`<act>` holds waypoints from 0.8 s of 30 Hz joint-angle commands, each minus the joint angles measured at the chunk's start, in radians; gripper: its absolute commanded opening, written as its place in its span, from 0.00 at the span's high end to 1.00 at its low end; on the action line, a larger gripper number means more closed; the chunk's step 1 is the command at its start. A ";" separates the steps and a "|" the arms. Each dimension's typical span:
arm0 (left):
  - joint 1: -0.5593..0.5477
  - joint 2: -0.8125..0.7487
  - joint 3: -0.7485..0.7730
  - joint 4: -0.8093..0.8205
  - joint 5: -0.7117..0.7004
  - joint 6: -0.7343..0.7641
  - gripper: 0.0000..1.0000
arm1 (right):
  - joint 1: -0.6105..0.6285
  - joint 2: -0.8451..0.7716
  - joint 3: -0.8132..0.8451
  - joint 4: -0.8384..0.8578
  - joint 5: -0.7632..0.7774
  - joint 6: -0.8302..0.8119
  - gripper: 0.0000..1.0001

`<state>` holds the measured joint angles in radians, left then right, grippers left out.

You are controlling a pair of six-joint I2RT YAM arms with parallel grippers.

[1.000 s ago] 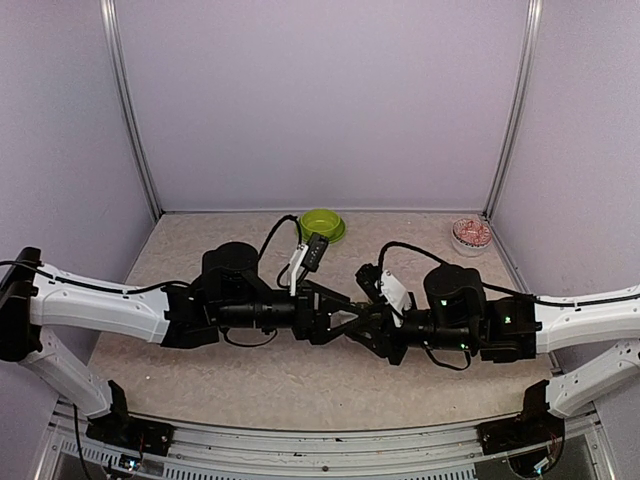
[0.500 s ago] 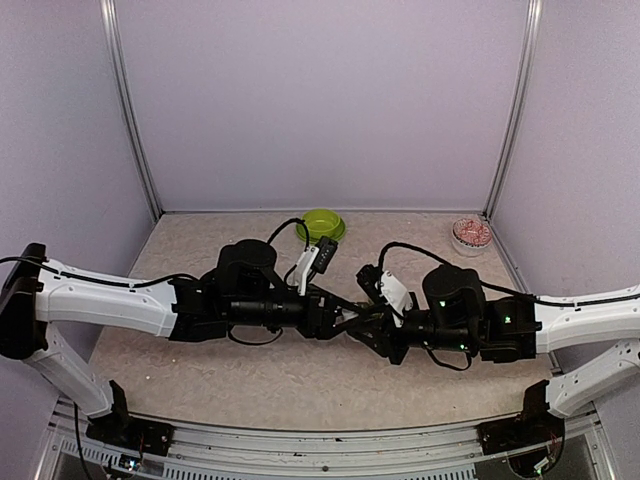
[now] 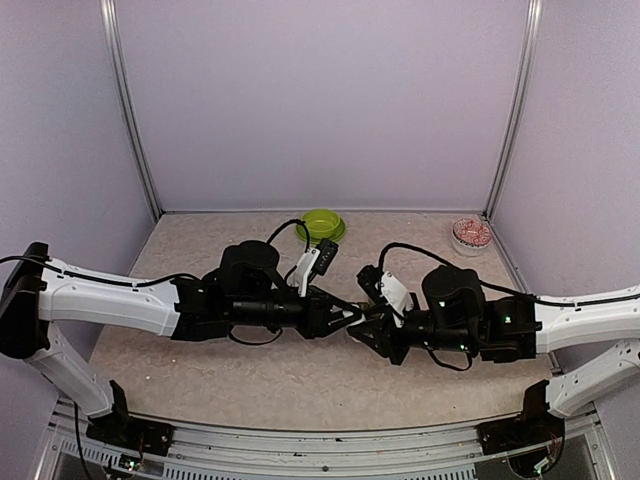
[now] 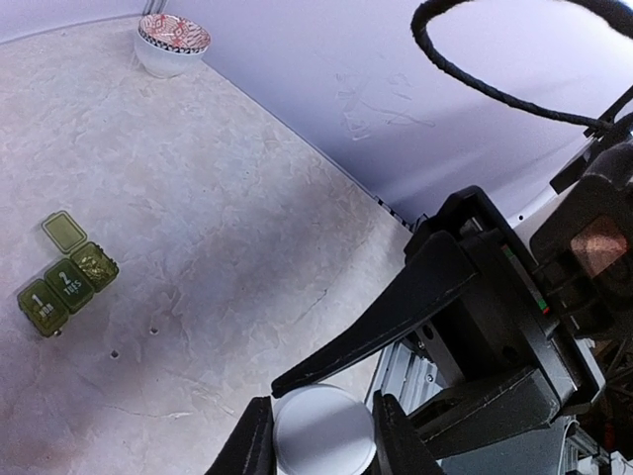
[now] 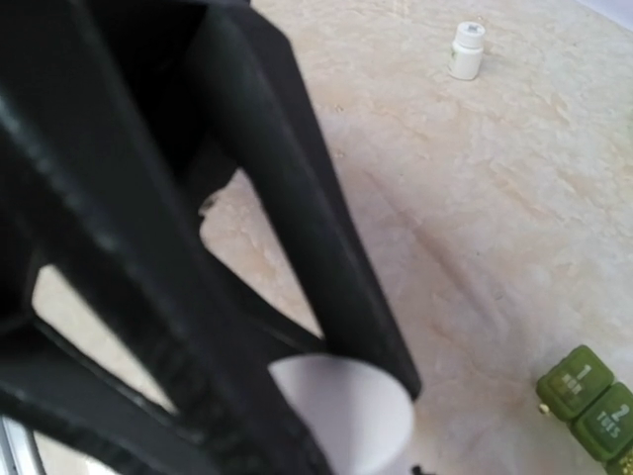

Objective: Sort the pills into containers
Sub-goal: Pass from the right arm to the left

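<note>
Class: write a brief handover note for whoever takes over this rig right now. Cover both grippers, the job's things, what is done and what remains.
Left gripper: shut on the cap of a white bottle.
Right gripper: shut on that bottle, held above the table.
Pill box: on the table, end lid open, other two shut; contents unclear.
Specks by the box may be loose pills.
Second bottle: standing, capped.
Done: one compartment opened, bottle gripped by both.
To do: take the cap off, sort pills into the box.

pill box (image 4: 69,282): dark green, three compartments, end lid open | pills (image 4: 114,353): specks nearby
</note>
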<state>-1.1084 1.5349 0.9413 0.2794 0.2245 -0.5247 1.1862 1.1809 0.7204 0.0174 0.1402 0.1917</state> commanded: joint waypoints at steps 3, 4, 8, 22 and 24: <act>-0.004 -0.009 -0.022 0.100 0.098 0.053 0.82 | 0.001 -0.038 -0.011 0.025 -0.041 -0.006 0.77; -0.004 -0.019 -0.032 0.118 0.120 0.064 0.82 | 0.000 -0.047 -0.017 0.026 -0.052 -0.005 0.76; -0.005 -0.041 -0.078 0.203 0.214 0.110 0.83 | -0.019 -0.089 -0.035 0.031 -0.120 0.004 0.76; -0.014 -0.097 -0.144 0.286 0.265 0.171 0.83 | -0.086 -0.124 -0.053 0.027 -0.308 0.035 0.61; -0.001 -0.107 -0.148 0.269 0.229 0.162 0.83 | -0.088 -0.121 -0.045 0.000 -0.284 0.023 0.47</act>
<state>-1.1080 1.4822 0.8112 0.5209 0.4255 -0.3927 1.1248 1.0786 0.6750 0.0360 -0.1719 0.2081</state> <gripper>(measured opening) 0.266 0.439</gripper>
